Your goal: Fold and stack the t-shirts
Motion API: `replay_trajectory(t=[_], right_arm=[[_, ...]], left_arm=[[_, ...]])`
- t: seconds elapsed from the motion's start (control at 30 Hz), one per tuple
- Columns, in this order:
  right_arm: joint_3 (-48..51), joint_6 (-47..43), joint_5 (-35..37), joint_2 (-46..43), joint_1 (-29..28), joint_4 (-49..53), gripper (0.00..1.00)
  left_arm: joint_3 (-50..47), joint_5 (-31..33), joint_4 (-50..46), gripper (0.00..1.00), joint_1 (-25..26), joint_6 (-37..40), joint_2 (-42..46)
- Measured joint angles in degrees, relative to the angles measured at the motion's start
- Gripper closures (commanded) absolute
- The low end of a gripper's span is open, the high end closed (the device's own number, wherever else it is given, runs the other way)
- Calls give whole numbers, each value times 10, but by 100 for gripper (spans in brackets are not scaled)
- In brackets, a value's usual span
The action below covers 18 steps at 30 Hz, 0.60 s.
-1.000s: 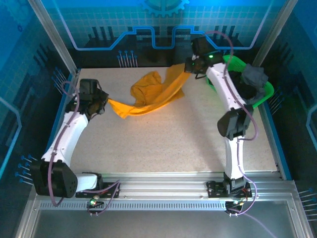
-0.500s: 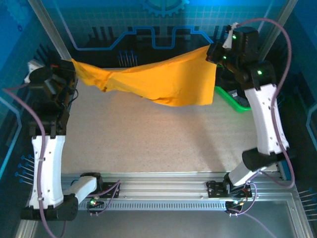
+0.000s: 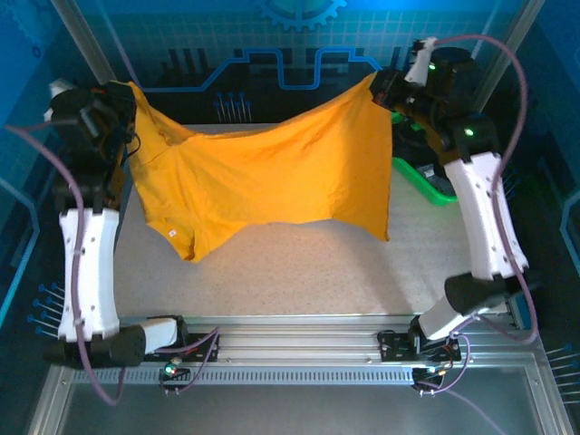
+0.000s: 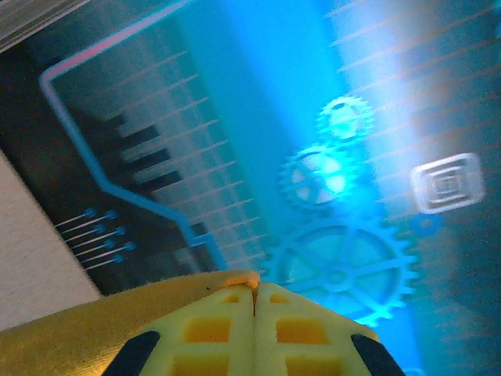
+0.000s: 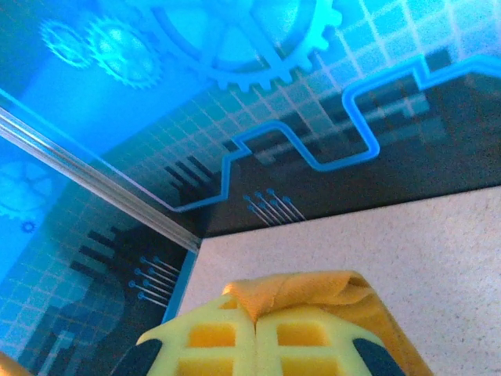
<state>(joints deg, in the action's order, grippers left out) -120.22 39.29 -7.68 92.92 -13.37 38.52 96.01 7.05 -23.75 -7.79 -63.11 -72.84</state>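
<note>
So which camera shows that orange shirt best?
The top external view: the whole orange shirt hangs spread between the left gripper and right gripper. The wrist views show a pinched scrap of it.

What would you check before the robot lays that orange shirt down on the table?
1. Is the left gripper shut on the orange shirt? Ok: cloth is pinched between its closed fingers.
2. Is the right gripper shut on the shirt? Ok: cloth bunches at its closed fingers.
3. Is the shirt spread wide between both grippers? Ok, though its lower left part hangs lower than the rest.
4. Is there bare table to lay it on? Ok in the near part; under the cloth, cannot tell.
5. Is the shirt's right edge apart from the green basket? Cannot tell from above.
</note>
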Motion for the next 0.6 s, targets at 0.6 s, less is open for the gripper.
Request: replay_trajectory(t=[0.6], right_arm=[[-418,85,-128,325,60,-14,100]], left_arm=[[109,-162,169,100,-101,-79,-174]])
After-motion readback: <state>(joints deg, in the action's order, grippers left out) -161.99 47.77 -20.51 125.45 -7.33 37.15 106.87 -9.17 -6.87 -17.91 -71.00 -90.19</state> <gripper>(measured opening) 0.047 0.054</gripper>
